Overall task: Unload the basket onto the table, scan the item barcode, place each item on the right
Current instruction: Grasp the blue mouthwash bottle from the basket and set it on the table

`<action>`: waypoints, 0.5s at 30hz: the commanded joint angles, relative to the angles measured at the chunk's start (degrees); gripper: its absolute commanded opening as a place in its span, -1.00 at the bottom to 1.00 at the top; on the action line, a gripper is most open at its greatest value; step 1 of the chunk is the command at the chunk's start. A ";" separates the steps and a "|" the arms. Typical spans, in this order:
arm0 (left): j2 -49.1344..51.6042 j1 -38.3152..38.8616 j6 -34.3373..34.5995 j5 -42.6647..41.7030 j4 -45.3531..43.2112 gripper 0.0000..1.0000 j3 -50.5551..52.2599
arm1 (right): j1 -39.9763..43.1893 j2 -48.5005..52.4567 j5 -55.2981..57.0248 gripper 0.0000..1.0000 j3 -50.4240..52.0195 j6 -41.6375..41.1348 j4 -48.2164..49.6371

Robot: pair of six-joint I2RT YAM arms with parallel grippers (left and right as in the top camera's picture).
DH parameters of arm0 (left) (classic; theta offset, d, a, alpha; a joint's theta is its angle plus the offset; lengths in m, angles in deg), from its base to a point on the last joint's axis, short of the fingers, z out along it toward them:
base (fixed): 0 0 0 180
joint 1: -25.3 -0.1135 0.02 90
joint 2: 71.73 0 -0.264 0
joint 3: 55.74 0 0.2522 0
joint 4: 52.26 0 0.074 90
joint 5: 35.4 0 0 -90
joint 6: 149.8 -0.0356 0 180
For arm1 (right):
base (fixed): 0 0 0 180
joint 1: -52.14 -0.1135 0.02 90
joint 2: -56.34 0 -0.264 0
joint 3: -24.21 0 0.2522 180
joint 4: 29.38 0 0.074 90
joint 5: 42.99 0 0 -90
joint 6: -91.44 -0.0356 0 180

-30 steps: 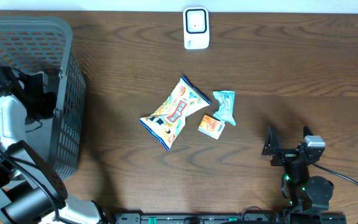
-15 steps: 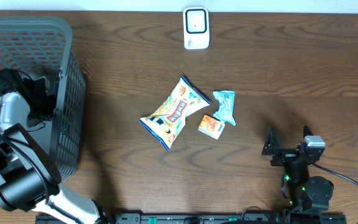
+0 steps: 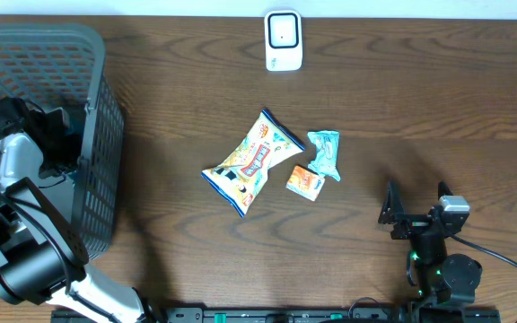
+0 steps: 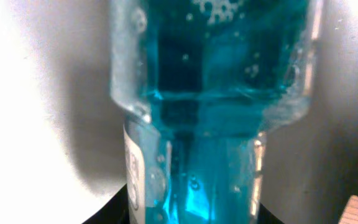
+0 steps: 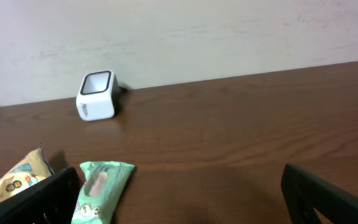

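The basket (image 3: 97,54) is sitting at the left end of the table (image 3: 420,99), and the left gripper (image 3: 61,144) is hanging inside it, with a bottle (image 4: 210,93) close before its camera. The scanner (image 3: 284,40) is standing at the far edge, near the middle. The bag (image 3: 251,163) is lying mid-table, with a pack (image 3: 324,153) just to its right. A packet (image 3: 304,182) is lying just in front of the pack. The right gripper (image 3: 416,202) is sitting by the near edge, well to the right of them.

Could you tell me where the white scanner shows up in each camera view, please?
Overhead: scanner at top centre.
Left wrist: not in it; a blue bottle fills the frame.
Right wrist: scanner at upper left.
Shared landmark: green packet, seen overhead and from the right wrist.
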 commanded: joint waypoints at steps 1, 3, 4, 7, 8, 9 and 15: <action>-0.87 -0.20 0.79 -1.95 -0.07 -0.42 -0.63 | -0.22 -0.31 0.31 0.99 0.04 -0.15 -0.22; -2.34 -0.20 1.86 -1.92 -0.33 -0.42 -1.20 | -0.22 -0.31 0.28 0.98 0.04 -0.15 -0.22; -3.50 -0.24 2.49 -1.92 -0.48 -0.42 -1.70 | -0.22 -0.31 0.31 0.98 0.04 -0.15 -0.22; -7.45 -0.26 5.46 -1.92 -1.09 -0.42 -3.15 | -0.22 -0.31 0.31 0.99 0.04 -0.15 -0.22; -9.01 -0.26 6.54 -1.92 -1.16 -0.42 -3.65 | -0.22 -0.31 0.28 0.98 0.04 -0.15 -0.22; -10.69 -0.26 7.34 -1.92 -1.36 -0.42 -4.07 | -0.22 -0.31 0.31 0.98 0.04 -0.15 -0.22; -23.52 -0.24 14.14 -1.97 -3.52 -0.42 -4.72 | -0.22 -0.31 0.31 0.98 0.04 -0.15 -0.22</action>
